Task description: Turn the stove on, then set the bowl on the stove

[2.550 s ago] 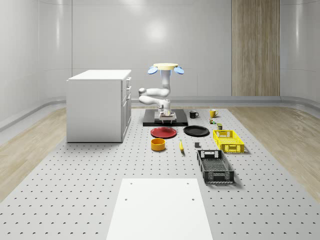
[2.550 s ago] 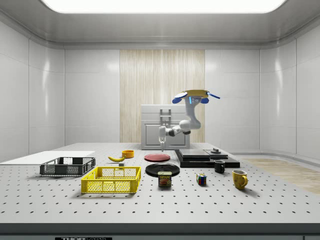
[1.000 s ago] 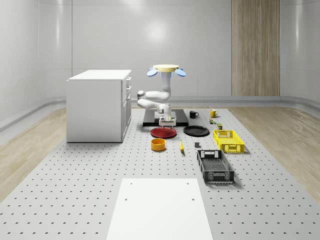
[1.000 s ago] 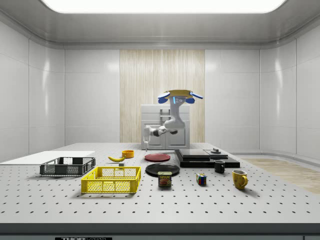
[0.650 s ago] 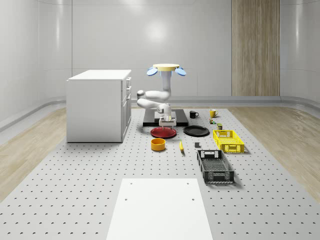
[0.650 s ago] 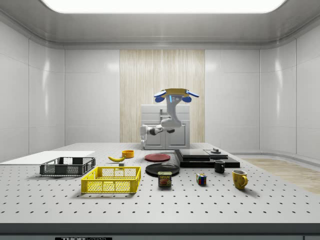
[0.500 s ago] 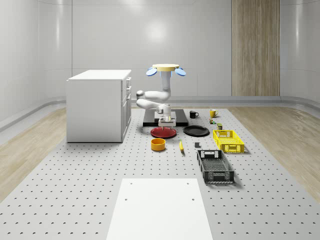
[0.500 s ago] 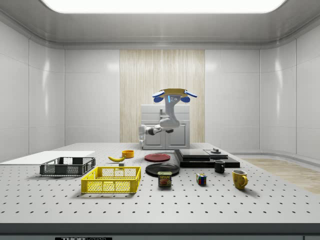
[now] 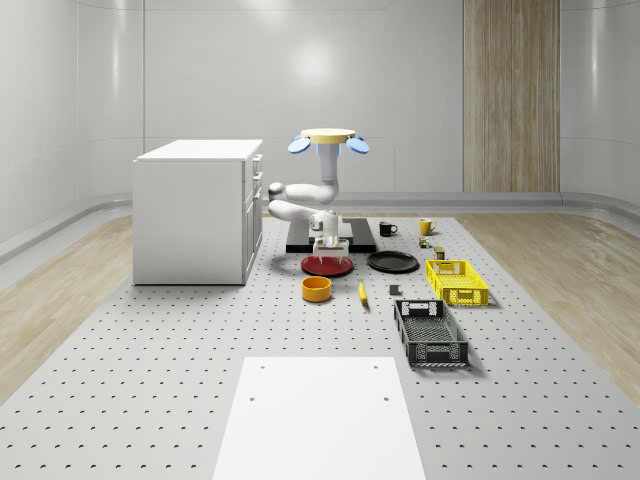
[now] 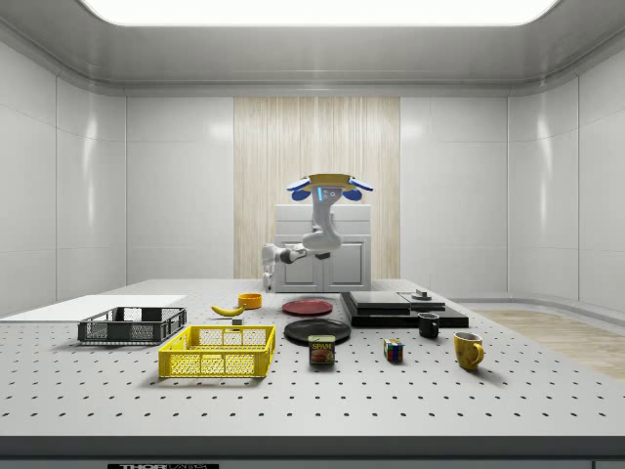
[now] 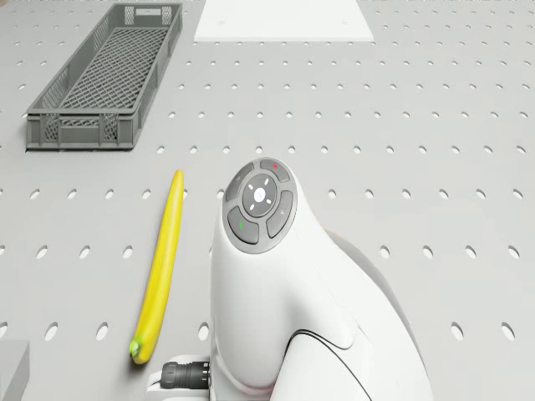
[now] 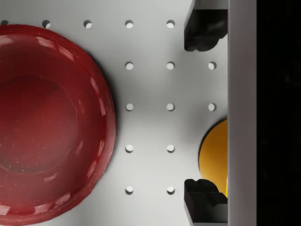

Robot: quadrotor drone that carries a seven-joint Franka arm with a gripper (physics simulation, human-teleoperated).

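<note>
The orange bowl [image 9: 317,289] [image 10: 250,300] sits on the perforated table, in front of the red plate [image 9: 327,265] [image 12: 51,122]. The black stove [image 9: 362,243] [image 10: 400,309] lies behind the plate. My drone [image 9: 328,140] [image 10: 329,184] hovers above the plate and the stove's front edge. The arm hangs down, with the gripper [image 9: 324,249] [image 10: 267,280] above the table between plate and bowl. In the wrist view the gripper [image 12: 204,115] is open, its fingertips [image 12: 203,30] wide apart over bare table, with the bowl's rim [image 12: 215,160] beside them.
A banana [image 9: 362,291] [image 11: 160,263] lies right of the bowl in the whole-scene view. A black plate [image 9: 392,262], yellow crate [image 9: 457,281], grey crate [image 9: 430,333] [image 11: 104,75], mugs [image 9: 387,228] and a white cabinet [image 9: 198,210] stand around. A white board [image 9: 318,415] lies at the front.
The drone and arm have moved off the stove toward the side view's left, and the gripper now hangs past the red plate, near the bowl. The bowl has not moved.
</note>
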